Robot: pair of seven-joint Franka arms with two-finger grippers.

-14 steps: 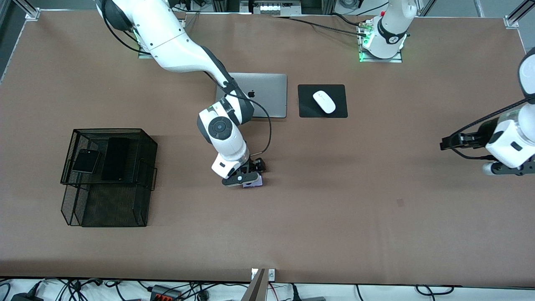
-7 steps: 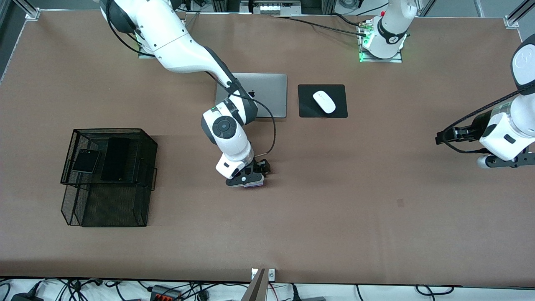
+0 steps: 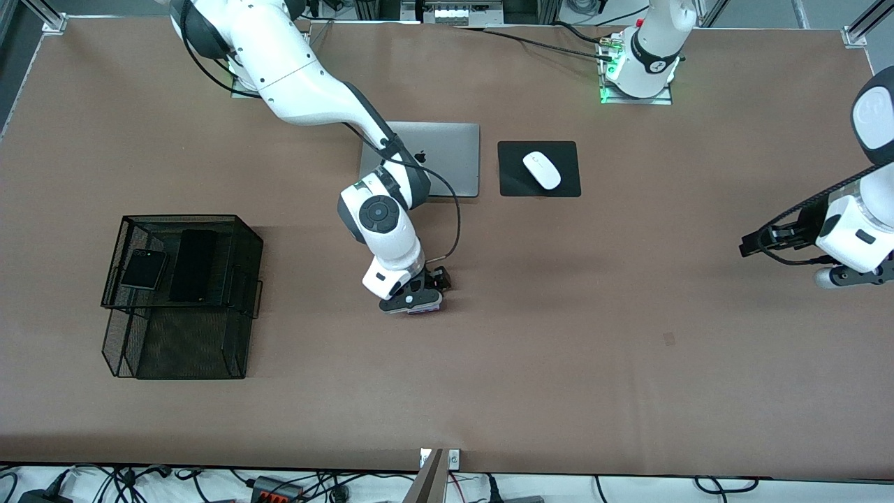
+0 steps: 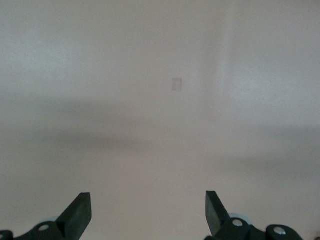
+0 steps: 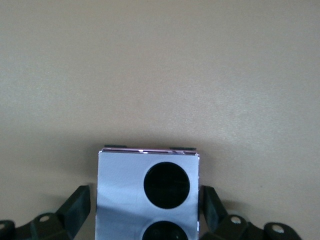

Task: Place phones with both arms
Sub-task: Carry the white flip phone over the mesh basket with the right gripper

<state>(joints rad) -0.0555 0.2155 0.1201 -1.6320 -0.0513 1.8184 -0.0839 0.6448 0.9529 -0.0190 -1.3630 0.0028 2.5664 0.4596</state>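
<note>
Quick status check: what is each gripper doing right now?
Left gripper: open, holding nothing, over bare table.
Right gripper: open, its fingers either side of the lavender-white phone; no grip visible.

Brown matte worktop (image 3: 628,391), evenly lit, soft shadows. Silver laptop (image 3: 447,157), lid shut, toward the robots' bases; beside it a black mouse pad (image 3: 513,183) carrying a white mouse (image 3: 542,170). Black wire-mesh basket (image 3: 230,230) toward the right arm's end. Along the near edge — tangled cables (image 3: 126,482), a power strip (image 3: 276,487).
</note>
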